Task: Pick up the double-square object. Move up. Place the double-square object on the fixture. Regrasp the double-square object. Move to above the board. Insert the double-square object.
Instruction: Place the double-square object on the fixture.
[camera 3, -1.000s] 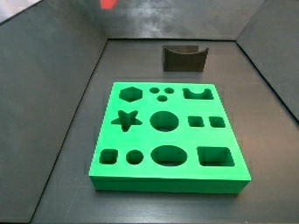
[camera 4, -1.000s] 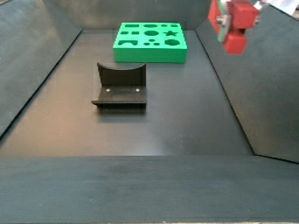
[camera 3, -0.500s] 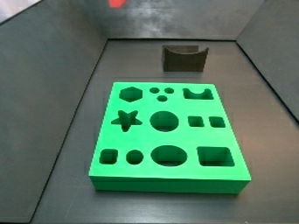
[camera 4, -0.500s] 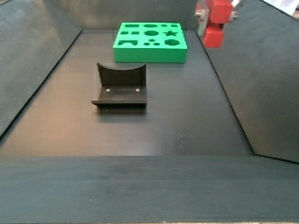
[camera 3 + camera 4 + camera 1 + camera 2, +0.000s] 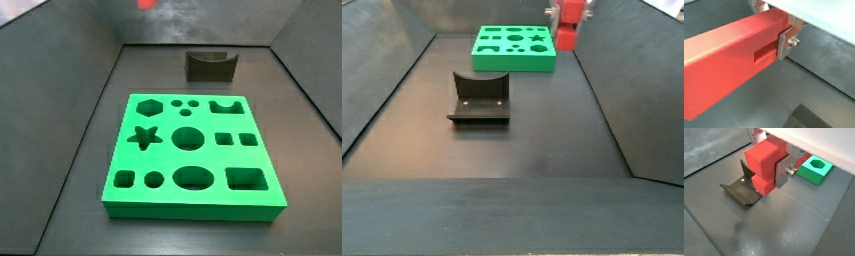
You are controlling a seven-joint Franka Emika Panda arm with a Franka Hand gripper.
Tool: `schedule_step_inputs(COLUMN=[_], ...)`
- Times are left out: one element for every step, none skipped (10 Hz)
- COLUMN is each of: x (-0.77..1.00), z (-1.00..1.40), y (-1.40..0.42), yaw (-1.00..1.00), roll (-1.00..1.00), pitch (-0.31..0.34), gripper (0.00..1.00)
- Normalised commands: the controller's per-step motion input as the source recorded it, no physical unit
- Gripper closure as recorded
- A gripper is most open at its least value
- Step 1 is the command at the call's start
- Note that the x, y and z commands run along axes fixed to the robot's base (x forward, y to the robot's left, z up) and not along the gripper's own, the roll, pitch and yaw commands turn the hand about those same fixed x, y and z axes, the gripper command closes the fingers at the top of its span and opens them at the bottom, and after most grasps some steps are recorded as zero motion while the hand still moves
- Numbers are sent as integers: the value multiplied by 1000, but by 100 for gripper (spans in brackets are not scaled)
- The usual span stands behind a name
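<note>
Your hand (image 5: 774, 170) is hanging high above the surface (image 5: 529, 140), its silver fingers (image 5: 784, 172) closing flat against the sides of the double-square object (image 5: 765, 165), which you are carrying clear of everything. In a side view that red piece (image 5: 569, 23) is hovering near the far right corner of the board (image 5: 513, 47). You are seeing the fixture (image 5: 478, 100) sitting on the surface well apart from the board, nearer the camera, with nothing resting in it.
</note>
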Motion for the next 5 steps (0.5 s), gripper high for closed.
schedule_step_inputs(x=[1000,1000,1000,1000,1000], z=[12,11,-76,-78,-67], y=[-58,-54,-119,-115,-74], yaw=[-16,-9,217,215,165], roll=[-148,-150,-1000,-1000,-1000], pitch=[116,115,123,125,141], gripper=[100,100,100,100,100])
